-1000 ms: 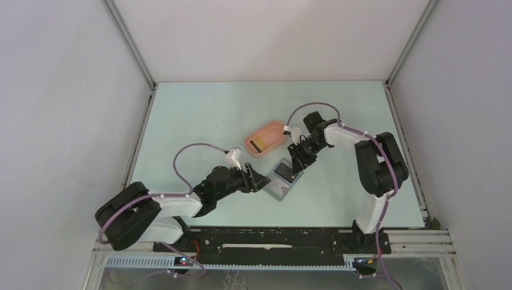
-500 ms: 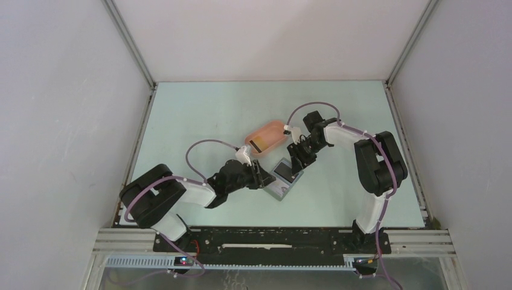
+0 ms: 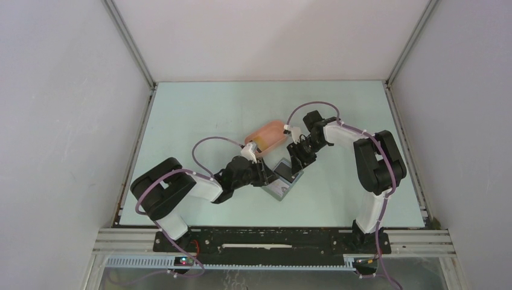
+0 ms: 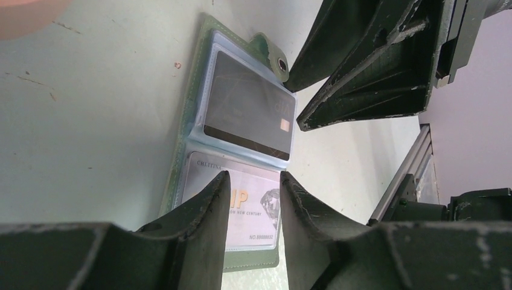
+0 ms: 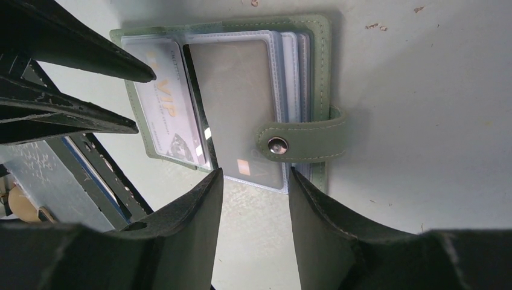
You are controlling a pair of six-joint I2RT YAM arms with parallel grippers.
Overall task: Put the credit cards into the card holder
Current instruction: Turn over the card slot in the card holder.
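The grey-green card holder lies open on the table between both grippers. In the left wrist view its far sleeve holds a dark card and its near sleeve a white VIP card. My left gripper is open, its tips over the VIP card with nothing between them; whether they touch it is unclear. In the right wrist view my right gripper is open just off the holder's edge, near the snap strap and the dark card.
A pink oblong tray sits just behind the holder, partly covered by the left wrist and its cable. The left gripper's fingers show at the upper left of the right wrist view. Frame posts and walls enclose the table.
The left arm has reached further right over the holder's near half, and its jaws have narrowed. The right gripper has stayed in place and opened slightly.
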